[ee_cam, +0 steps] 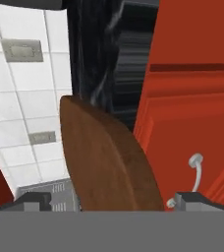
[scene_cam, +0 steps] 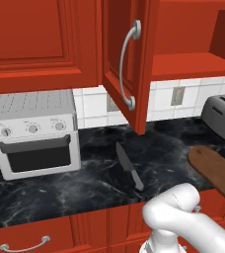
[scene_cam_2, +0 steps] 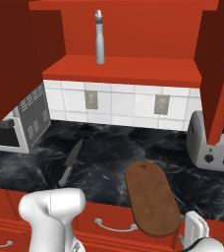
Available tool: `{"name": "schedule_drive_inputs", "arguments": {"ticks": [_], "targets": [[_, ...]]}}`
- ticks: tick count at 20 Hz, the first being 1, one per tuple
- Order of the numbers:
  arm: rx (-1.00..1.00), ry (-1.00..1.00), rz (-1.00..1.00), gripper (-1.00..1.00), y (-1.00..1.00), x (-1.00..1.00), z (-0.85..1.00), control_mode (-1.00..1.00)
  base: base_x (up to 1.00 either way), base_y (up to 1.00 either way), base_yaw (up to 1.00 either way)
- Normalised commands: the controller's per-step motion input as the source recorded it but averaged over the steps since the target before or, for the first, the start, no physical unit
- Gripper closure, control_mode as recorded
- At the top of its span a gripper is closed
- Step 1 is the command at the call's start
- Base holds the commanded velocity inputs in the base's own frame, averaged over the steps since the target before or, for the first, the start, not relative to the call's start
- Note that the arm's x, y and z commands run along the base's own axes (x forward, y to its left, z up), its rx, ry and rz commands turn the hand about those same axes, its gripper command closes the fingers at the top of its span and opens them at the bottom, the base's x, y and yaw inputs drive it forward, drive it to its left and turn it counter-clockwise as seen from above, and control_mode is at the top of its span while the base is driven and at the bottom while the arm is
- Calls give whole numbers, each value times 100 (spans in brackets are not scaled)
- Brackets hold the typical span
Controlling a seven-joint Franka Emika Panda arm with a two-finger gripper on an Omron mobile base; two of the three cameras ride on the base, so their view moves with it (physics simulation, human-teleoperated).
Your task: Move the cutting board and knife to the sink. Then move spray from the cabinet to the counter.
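Pincer [ee_cam: 106, 199] wide open, nothing held, tips either side of the cutting board [scene_cam_2: 152, 199], which overhangs the worktop [scene_cam_2: 114, 152] front edge. Knife [scene_cam_2: 70, 163] lies left of board. Spray [scene_cam_2: 99, 37] upright on open cabinet [scene_cam_2: 124, 66] shelf.

White tiled wall [scene_cam_2: 124, 106] with two grey sockets [scene_cam_2: 91, 100] runs behind. A white toaster oven [scene_cam: 35, 133] stands left, a silver toaster [scene_cam_2: 212, 145] right, above red drawers [scene_cam: 35, 237].
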Motion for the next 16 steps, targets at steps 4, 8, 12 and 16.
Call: {"name": "schedule_drive_inputs", "arguments": {"ticks": [4,8,12,16], "targets": [[10,0,0,-100,-9,0,-29,-100,0,0,0],[9,0,0,-100,-7,0,-6,-100,0,0,0],[7,-2,0,-100,-2,0,0,-100,0,0,0],[5,-8,0,-100,0,0,1,-100,0,0,0]]}}
